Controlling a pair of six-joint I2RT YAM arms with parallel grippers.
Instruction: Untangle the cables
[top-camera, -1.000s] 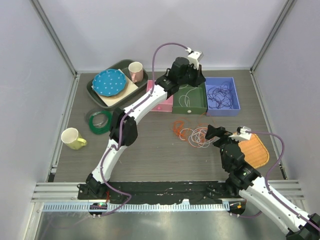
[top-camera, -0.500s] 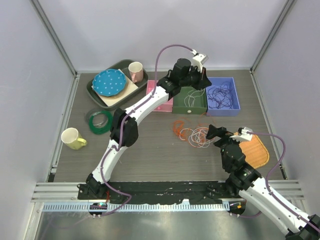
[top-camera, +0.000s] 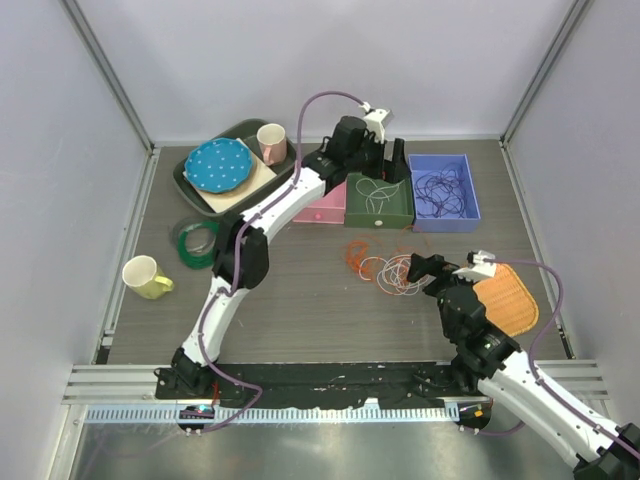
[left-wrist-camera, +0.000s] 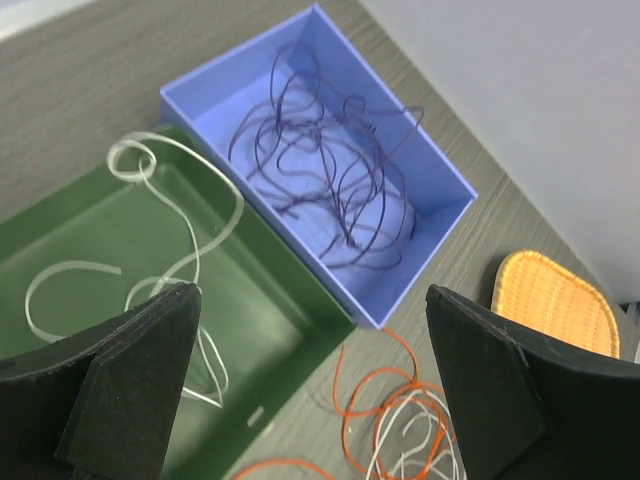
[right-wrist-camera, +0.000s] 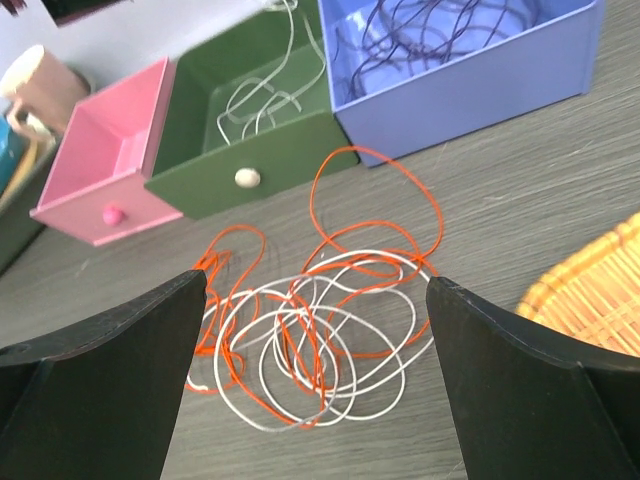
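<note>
Left gripper (left-wrist-camera: 310, 295), jaws spread and empty, hangs above the green box (left-wrist-camera: 90, 230) at the table's far edge; a white cable (left-wrist-camera: 200, 215) lies inside. Beside it, the blue box (left-wrist-camera: 405, 285) holds the purple cable (left-wrist-camera: 330, 170). Mid-table, the orange-and-white tangle (right-wrist-camera: 300, 330) lies just ahead of the right gripper (right-wrist-camera: 315, 285), likewise wide and empty. Best practice: pinch one outer loop clear of crossings, then lift slowly.
</note>
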